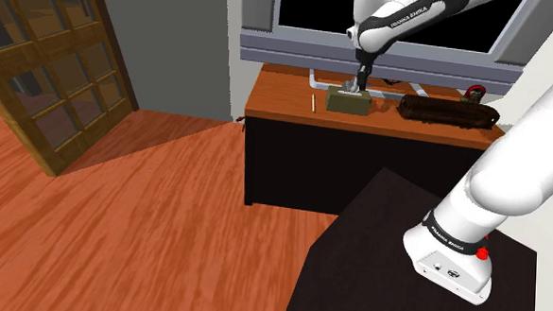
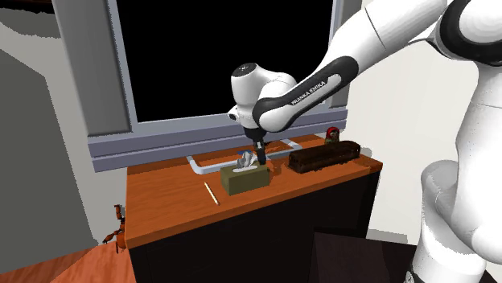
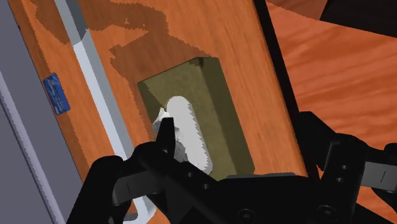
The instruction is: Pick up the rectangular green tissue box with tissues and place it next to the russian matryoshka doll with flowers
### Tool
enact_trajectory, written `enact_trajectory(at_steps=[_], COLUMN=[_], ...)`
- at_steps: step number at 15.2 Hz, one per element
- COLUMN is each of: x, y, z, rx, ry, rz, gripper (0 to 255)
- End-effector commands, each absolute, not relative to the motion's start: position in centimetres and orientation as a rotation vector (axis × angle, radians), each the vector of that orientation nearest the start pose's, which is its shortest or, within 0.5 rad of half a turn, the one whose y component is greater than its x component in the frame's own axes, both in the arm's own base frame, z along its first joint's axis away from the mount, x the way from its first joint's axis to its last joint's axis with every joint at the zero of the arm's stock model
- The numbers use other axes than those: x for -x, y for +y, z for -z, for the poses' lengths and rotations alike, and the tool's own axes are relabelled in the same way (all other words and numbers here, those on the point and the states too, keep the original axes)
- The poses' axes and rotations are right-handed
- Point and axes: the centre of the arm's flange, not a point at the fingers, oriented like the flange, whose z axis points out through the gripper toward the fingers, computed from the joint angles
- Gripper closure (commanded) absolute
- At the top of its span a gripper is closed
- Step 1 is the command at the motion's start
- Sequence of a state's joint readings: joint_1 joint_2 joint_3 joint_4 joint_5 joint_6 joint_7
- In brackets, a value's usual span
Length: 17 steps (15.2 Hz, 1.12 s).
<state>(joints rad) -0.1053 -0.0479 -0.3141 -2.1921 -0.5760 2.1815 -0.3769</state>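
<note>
Your black end effector [image 3: 238, 130] hangs spread over the olive-green rectangular tissue box [image 3: 216, 95], white tissue [image 3: 188, 130] on top, on the orange-brown table [image 3: 210, 25]

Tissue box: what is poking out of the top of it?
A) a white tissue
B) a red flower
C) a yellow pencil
A: a white tissue sticks up from the middle of the olive-green tissue box on the desk.
</note>
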Motion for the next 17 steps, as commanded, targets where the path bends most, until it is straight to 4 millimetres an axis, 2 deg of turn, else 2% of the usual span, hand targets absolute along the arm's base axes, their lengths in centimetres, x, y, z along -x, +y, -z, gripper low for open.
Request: enact_trajectory(at_steps=[1,6,13,17], x=[-49.0,-52.6,-52.3,-52.3], y=[-24.9,-28.2,-30.2,-30.4], z=[-40.3,-38.4,-35.3,-35.0], rx=[3.557,3.6,3.6,3.6], ry=[-0.581,-0.74,-0.74,-0.74], rz=[-0.29,-0.349,-0.349,-0.349], gripper=[0,0,0,0])
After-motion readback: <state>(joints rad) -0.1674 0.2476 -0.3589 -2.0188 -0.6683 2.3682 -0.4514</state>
